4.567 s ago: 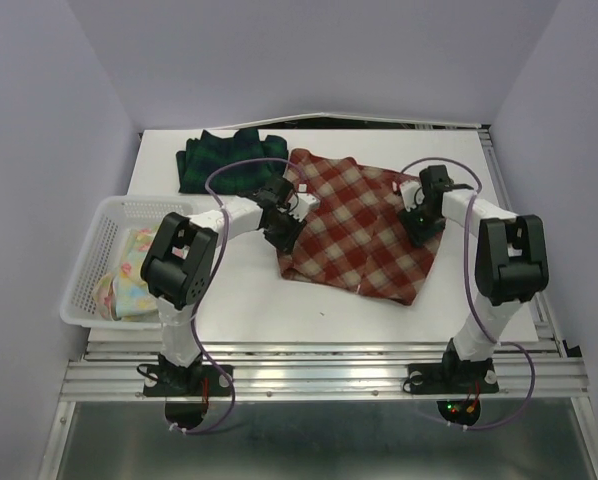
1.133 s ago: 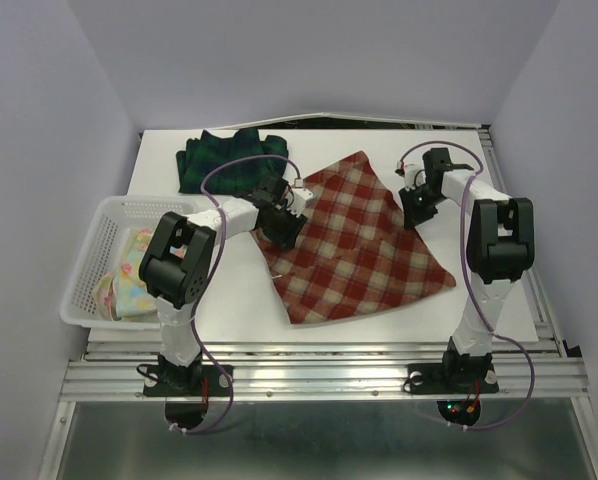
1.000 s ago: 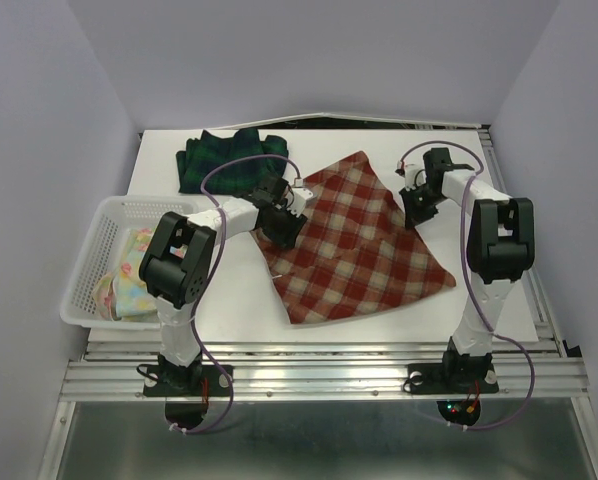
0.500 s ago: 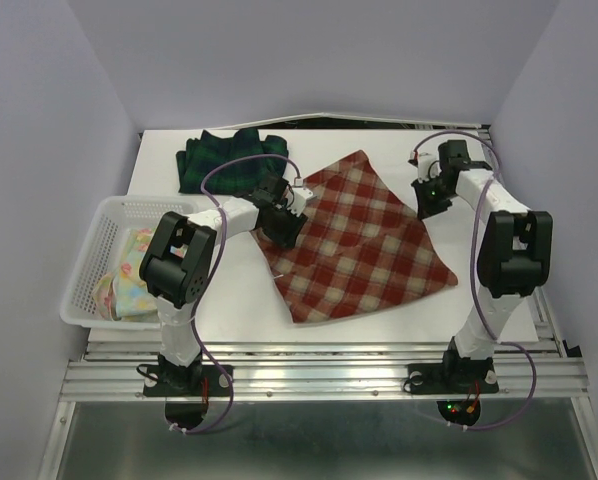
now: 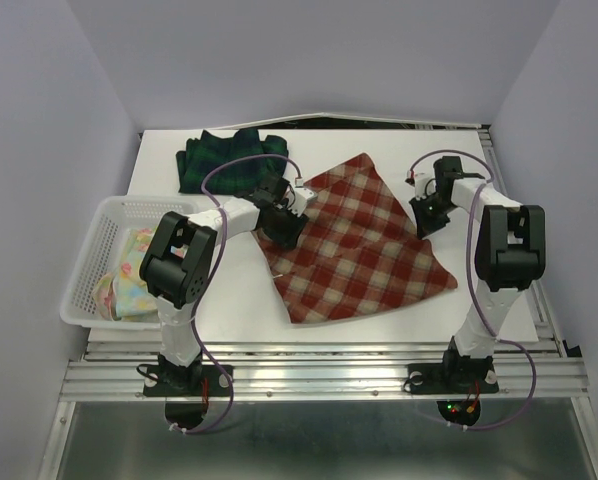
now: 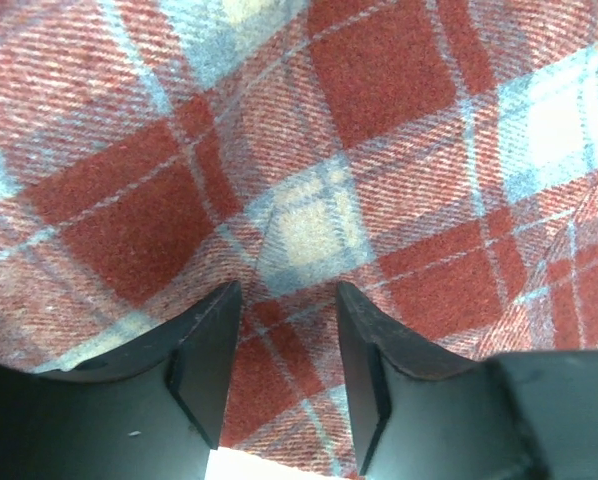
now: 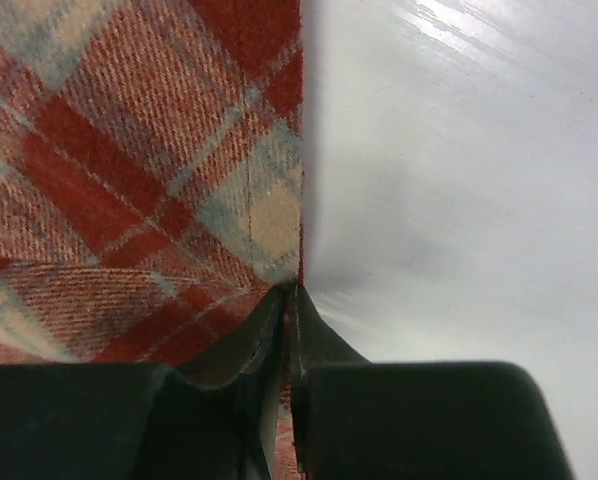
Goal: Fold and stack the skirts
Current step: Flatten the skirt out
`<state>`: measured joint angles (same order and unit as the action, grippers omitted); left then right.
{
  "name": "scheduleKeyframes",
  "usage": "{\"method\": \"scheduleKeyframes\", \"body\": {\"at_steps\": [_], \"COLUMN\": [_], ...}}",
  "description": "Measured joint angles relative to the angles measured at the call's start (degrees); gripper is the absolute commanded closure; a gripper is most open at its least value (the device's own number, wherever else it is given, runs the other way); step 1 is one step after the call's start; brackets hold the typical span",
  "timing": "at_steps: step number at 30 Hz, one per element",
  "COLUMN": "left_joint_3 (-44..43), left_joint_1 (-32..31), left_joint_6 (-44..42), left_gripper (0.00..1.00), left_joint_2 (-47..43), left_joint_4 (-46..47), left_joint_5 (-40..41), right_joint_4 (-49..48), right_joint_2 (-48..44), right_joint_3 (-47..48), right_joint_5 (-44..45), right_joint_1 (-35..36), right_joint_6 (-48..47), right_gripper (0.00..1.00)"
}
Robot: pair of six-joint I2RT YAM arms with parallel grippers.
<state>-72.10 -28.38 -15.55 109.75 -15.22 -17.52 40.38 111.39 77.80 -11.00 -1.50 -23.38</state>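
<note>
Top external view: on the white surface (image 5: 229, 300) the red-and-cream plaid skirt (image 5: 354, 240) lies spread at centre, the dark plaid skirt (image 5: 224, 160) behind it, and the pastel skirt (image 5: 129, 265) in the basket (image 5: 84, 280). The left gripper (image 6: 284, 300), narrowly parted, sits on the red cloth; the right gripper (image 7: 287, 300) pinches its right edge.

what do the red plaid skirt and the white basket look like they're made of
The red plaid skirt looks like woven twill cloth, perhaps wool or flannel, matte: fine diagonal ribs and slight fuzz show in the left wrist view. The white basket looks like moulded plastic, smooth: stiff open mesh walls.
</note>
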Motion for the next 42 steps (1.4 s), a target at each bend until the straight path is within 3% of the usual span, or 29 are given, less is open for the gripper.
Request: {"method": "scheduleKeyframes", "body": {"at_steps": [3,4,6,18,26,30,35,37,42], "left_joint_3": [0.0,-0.1,-0.7,-17.9,-17.3,-17.2,-25.6,-31.0,-33.7], "left_joint_1": [0.0,0.0,0.0,4.3,8.6,9.9,10.1,9.9,7.9], "left_joint_6": [-0.1,-0.2,-0.5,2.1,2.9,1.6,-0.9,-2.5,-4.6], "left_gripper": [0.40,0.40,0.39,0.46,0.44,0.42,0.38,0.35,0.33], "left_joint_2": [-0.2,-0.4,-0.9,0.8,11.3,11.3,15.9,19.0,18.7], "left_joint_4": [-0.1,-0.5,-1.3,-0.7,-3.7,-4.3,-9.1,-10.8,-10.8], "left_joint_5": [-0.6,-0.8,-0.9,-1.3,1.5,4.0,4.2,2.8,-2.1], "right_joint_4": [0.1,0.5,1.0,2.9,2.2,0.0,-1.8,1.0,10.7], "right_joint_2": [0.0,0.0,0.0,-0.4,-0.2,-0.6,-4.5,-5.2,-4.9], "right_joint_3": [0.2,0.5,1.2,11.4,2.6,-1.5,-6.8,-7.6,-3.9], "right_joint_5": [0.4,0.5,0.7,-7.1,-9.4,-9.5,-10.2,-13.4,-20.7], "right_joint_1": [0.0,0.0,0.0,0.5,3.8,6.0,9.5,11.9,14.2], "right_joint_6": [0.6,0.9,1.2,3.7,3.6,3.4,1.1,-1.0,-2.3], "right_gripper": [0.64,0.52,0.46,0.53,0.53,0.54,0.55,0.55,0.55]}}
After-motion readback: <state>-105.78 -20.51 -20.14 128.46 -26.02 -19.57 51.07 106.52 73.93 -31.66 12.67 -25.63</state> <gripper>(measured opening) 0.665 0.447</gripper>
